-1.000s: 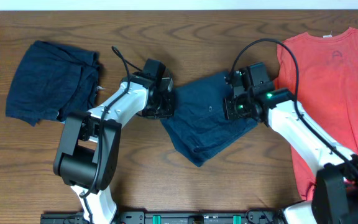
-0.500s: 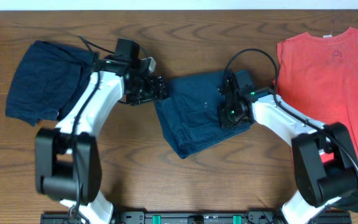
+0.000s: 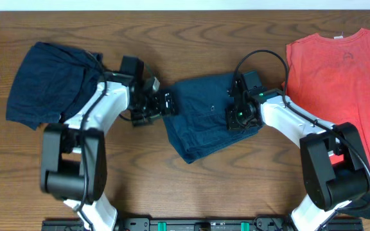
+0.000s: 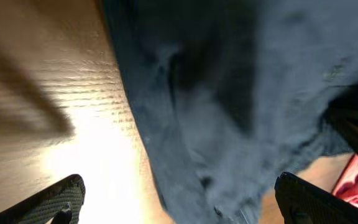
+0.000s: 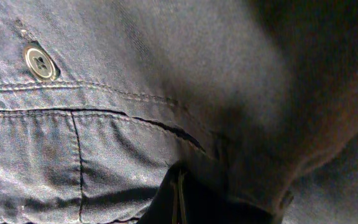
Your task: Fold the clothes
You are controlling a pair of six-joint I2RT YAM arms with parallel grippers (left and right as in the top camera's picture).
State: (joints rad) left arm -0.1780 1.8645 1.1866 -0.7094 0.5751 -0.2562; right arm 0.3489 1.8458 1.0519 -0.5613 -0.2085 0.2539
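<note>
A pair of dark navy shorts (image 3: pixel 204 122) lies folded at the table's middle. Its left edge (image 4: pixel 216 124) fills the left wrist view. My left gripper (image 3: pixel 166 104) is open just off that edge; its black fingertips (image 4: pixel 64 196) stand wide apart with nothing pinched between them (image 4: pixel 179 199). My right gripper (image 3: pixel 235 119) sits on the shorts' right side, shut on a fold of the cloth (image 5: pixel 179 193) below the small button (image 5: pixel 40 62). Another pair of navy shorts (image 3: pixel 50 83) lies bunched at the far left. A coral-red T-shirt (image 3: pixel 342 83) is spread flat at the right.
Bare wooden table (image 3: pixel 140 173) shows in front of the shorts and between the two navy pieces. The T-shirt runs off the table's right side, close behind my right arm (image 3: pixel 294 125).
My left gripper has opened, let go of the shorts' left edge and backed off slightly. The shorts had first been dragged left. My right gripper stays shut on them.
</note>
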